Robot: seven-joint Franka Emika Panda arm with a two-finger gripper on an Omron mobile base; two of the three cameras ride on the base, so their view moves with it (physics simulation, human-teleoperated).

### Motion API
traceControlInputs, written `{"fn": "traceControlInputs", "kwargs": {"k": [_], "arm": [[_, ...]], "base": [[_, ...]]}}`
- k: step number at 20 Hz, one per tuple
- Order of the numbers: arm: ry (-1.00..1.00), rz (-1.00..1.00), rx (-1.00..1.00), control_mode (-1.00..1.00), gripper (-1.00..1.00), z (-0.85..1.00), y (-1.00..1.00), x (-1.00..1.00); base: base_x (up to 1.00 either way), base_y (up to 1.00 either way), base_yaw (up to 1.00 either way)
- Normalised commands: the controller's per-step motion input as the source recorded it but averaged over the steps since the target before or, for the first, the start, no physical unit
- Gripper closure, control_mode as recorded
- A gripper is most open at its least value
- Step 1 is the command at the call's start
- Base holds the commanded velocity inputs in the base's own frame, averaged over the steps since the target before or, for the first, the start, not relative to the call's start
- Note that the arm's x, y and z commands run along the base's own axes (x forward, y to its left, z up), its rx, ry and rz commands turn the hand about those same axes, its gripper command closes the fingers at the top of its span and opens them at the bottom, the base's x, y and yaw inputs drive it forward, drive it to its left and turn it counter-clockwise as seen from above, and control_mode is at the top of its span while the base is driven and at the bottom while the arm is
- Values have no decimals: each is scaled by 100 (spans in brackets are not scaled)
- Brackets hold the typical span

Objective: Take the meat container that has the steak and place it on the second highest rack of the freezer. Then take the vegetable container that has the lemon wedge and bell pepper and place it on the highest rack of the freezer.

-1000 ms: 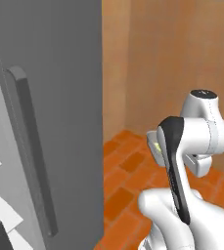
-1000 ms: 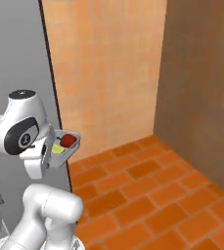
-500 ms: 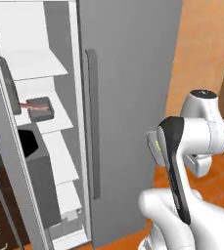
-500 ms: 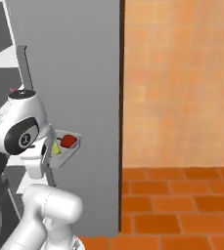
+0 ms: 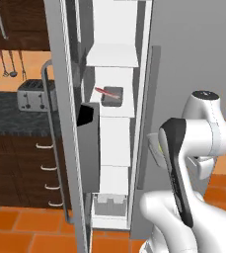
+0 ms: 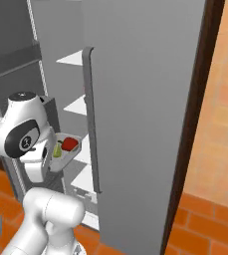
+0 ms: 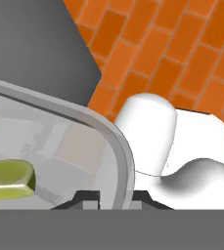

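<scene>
We are gripping tray [image 6: 65, 152] in hand [image 7: 114, 197]: lemon [image 7: 8, 179], pepper [image 6: 69, 144] lying inside. Steak [image 5: 104, 92] sitting on freezer [image 5: 134, 59] rack [image 5: 115, 106].

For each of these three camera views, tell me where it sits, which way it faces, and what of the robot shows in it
Left base view: behind the arm on its left, facing the open freezer; the steak container lies on a white shelf; white arm at lower right.
Right base view: behind on the right, facing the freezer door; arm at lower left carries the vegetable container.
Hand view: on the hand, looking down past the container rim and lemon wedge to brick floor; white body below.
Both base views share freezer and arm.
</scene>
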Motion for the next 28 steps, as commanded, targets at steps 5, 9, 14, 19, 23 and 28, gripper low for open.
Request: {"fn": "traceControlInputs", "kwargs": {"k": [5, 9, 14, 19, 23, 28], "arm": [[0, 0, 0, 100, 100, 0, 0, 0], [0, 0, 0, 100, 100, 0, 0, 0], [0, 0, 0, 100, 100, 0, 0, 0], [0, 0, 0, 100, 100, 0, 0, 0], [0, 0, 0, 100, 100, 0, 0, 0], [0, 0, 0, 100, 100, 0, 0, 0]], "base": [[43, 1, 50], [42, 8, 29], [49, 4, 0], [55, 40, 0], [43, 18, -11], [11, 0, -11]]}}
